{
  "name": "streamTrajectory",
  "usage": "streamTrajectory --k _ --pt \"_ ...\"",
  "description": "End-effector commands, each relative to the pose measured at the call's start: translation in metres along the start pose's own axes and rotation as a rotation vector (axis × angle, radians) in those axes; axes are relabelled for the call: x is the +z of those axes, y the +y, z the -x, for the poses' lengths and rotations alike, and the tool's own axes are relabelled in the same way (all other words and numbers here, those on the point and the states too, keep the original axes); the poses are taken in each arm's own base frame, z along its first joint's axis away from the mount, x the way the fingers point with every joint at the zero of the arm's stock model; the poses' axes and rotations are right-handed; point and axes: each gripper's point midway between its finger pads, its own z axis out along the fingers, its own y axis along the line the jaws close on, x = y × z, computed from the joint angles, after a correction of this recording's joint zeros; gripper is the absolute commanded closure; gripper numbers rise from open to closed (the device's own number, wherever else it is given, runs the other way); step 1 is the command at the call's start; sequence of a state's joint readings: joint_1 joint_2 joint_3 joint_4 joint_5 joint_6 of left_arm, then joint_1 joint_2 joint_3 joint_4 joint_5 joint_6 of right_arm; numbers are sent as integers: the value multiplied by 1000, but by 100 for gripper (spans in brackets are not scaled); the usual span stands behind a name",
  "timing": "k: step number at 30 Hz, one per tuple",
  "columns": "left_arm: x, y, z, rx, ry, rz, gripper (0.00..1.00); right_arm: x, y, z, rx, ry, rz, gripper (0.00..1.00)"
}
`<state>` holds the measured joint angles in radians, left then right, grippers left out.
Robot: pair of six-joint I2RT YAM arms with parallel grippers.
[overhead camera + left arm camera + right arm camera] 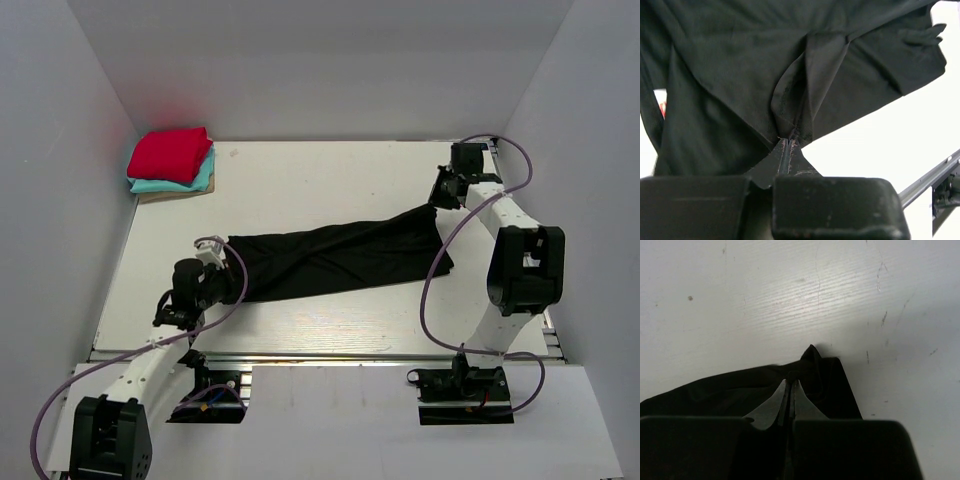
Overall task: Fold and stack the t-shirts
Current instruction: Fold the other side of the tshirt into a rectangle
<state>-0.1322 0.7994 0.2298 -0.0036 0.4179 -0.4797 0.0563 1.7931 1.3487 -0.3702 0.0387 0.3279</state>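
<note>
The large black t-shirt [340,255] lies stretched in a long band across the middle of the table. My left gripper [232,268] is shut on its left end; in the left wrist view the jaws [789,142] pinch a fold of the black cloth [740,75]. My right gripper [436,203] is shut on its far right corner; in the right wrist view the tips [791,382] clamp the black cloth [715,392]. The folded red shirt [168,153] sits on the teal one [198,181] and the tan one [172,196] at the far left corner.
White walls enclose the table on the left, back and right. The table's metal front rail [320,355] runs along the near edge, with both arm bases in front of it. The right arm's cable [430,290] loops over the table near the shirt's right end.
</note>
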Motion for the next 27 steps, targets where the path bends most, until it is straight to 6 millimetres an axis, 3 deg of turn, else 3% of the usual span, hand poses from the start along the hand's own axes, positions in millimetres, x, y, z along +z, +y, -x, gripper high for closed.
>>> streamTrajectory --k 1,2,3,6,8,9,10,11,12,15,21,23,26,27 --pt "-3 1 -17 -26 37 -19 99 -17 0 14 -12 -90 11 100" --pt "-3 0 -21 -27 43 -30 96 -12 -7 -3 -8 -59 -7 100" --pt "-2 1 -23 -27 43 -30 84 -14 -10 -4 -5 -66 -19 100" --pt "-3 3 -30 -35 64 -31 82 -9 -25 -26 17 -41 -74 100" --pt "-6 4 -35 -50 92 -16 63 -8 -32 -39 26 -18 -97 64" --pt "-6 4 -31 -40 89 -6 45 -6 -39 -46 39 -8 -127 52" --pt "-9 5 -31 -45 93 13 22 -5 -42 -50 44 -1 -138 49" --pt "-11 3 -24 -40 80 19 8 -6 -47 -51 48 -6 -165 41" --pt "-12 4 -19 -27 69 37 0 -8 -46 -50 57 -4 -170 33" --pt "-16 2 -10 -43 45 56 0 -20 -50 -38 75 -44 -210 18" --pt "-21 -17 32 -40 -61 41 0 -54 -41 -16 83 -117 -185 10" --pt "-18 -19 45 -15 -68 50 0 -57 -20 -15 35 -106 -78 10" --pt "-6 -17 58 -12 -54 68 0 -61 37 -25 -66 -72 231 10" --pt "-1 -23 62 -5 -55 35 0 -61 47 -19 -109 -102 277 10"
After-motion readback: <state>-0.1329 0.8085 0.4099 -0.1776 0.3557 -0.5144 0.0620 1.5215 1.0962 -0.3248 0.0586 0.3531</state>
